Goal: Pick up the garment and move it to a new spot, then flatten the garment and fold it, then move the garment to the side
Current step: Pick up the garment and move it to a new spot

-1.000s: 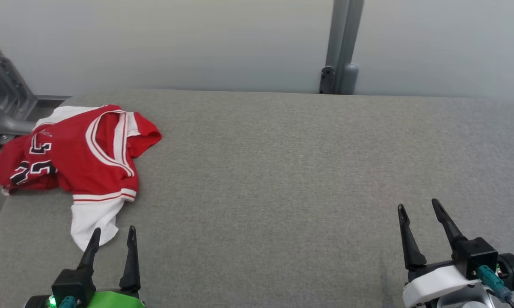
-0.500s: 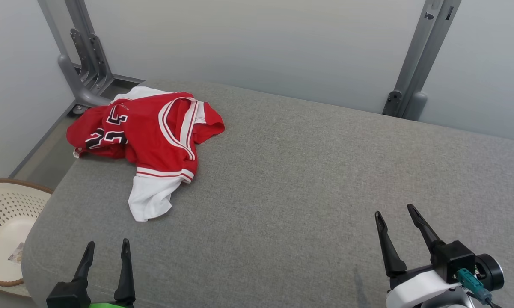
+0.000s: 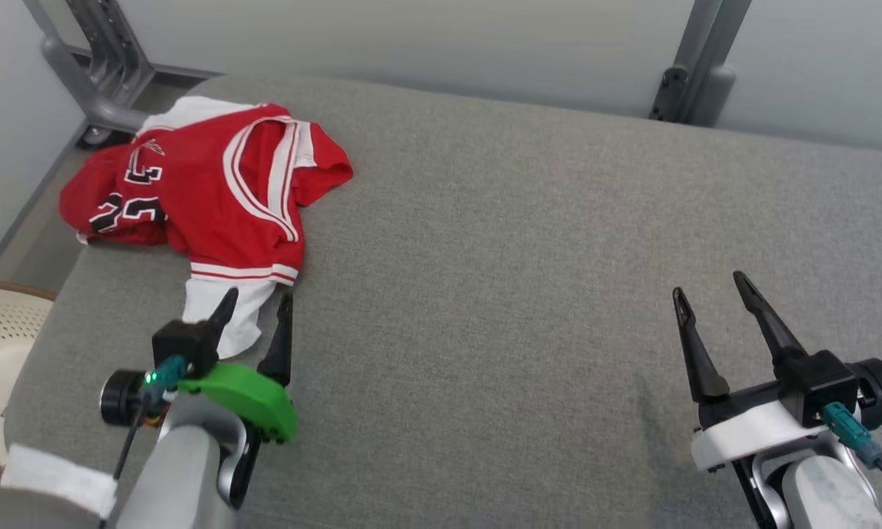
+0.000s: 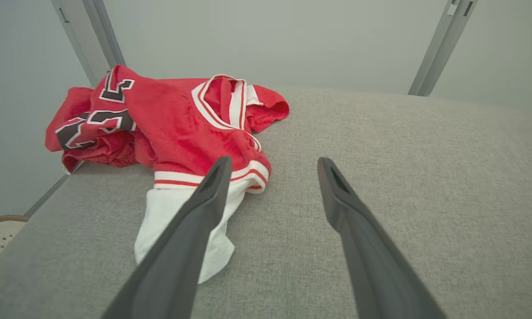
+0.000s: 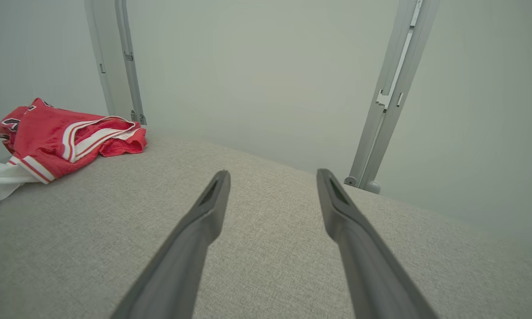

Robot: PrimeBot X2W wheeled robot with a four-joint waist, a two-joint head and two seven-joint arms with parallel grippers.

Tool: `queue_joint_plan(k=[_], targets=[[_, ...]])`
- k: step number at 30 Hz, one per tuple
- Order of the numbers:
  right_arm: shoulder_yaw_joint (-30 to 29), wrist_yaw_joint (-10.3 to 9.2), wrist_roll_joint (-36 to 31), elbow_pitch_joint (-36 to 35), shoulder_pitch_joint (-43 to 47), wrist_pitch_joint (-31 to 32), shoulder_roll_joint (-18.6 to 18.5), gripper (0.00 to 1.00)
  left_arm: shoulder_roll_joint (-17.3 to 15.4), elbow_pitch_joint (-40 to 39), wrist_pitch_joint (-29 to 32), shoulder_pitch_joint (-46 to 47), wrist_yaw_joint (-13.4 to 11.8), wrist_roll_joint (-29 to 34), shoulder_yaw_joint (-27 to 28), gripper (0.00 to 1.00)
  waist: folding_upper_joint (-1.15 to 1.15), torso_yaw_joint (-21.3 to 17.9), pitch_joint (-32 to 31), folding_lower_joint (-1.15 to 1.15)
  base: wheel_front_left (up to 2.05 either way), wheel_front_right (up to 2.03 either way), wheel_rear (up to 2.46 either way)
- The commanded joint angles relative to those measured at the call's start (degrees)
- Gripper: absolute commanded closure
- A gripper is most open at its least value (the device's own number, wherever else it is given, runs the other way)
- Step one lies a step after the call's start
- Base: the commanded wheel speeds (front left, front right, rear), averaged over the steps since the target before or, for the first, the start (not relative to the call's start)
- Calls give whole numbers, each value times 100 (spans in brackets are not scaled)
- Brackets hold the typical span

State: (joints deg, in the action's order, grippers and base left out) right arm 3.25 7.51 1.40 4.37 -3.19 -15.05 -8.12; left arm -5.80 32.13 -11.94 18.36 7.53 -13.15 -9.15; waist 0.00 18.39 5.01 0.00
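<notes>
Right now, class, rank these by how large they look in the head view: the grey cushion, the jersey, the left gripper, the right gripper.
1. grey cushion
2. jersey
3. left gripper and right gripper: alike, so unranked; both sit nearer the camera than the jersey.

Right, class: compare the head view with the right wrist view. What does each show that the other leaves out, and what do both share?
The head view adds the left gripper, open, poised near the white hem of the garment, and a cream perforated basket beside the grey cushion. The right wrist view adds the tall upper stretch of the grey slotted upright. Both share the crumpled red garment, the cushion and the open right gripper, clear of the garment.
</notes>
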Motion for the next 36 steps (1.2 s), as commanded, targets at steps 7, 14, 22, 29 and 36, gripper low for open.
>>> queue_joint_plan(k=[7, 14, 22, 29, 36], targets=[[43, -4, -23, -120, -537, -19, -95, 0, -314, 1517, 540, 1671, -184, -300, -8, 0, 0, -779, 1692, 0, 0, 0, 0], [20, -4, 26, -172, -678, -20, 71, 0, -629, 2659, 1035, 2248, -196, -469, 99, 100, 0, -1061, 1784, 0, 0, 0, 0], [-42, -4, 58, -81, -551, -20, 208, 0, -672, 2795, 1034, 2215, 6, -828, -15, 100, 0, -1069, 1530, 0, 0, 0, 0], [-88, -4, 119, -10, -364, -20, 330, 0, -849, 1566, 840, 1826, -9, -1432, -275, 100, 0, -1164, 1098, 0, 0, 0, 0], [-57, -4, 162, 10, -174, -20, 443, 0, -895, -1391, 1491, 1087, -67, -1646, -744, 100, 0, -1501, 713, 0, 0, 0, 0]])
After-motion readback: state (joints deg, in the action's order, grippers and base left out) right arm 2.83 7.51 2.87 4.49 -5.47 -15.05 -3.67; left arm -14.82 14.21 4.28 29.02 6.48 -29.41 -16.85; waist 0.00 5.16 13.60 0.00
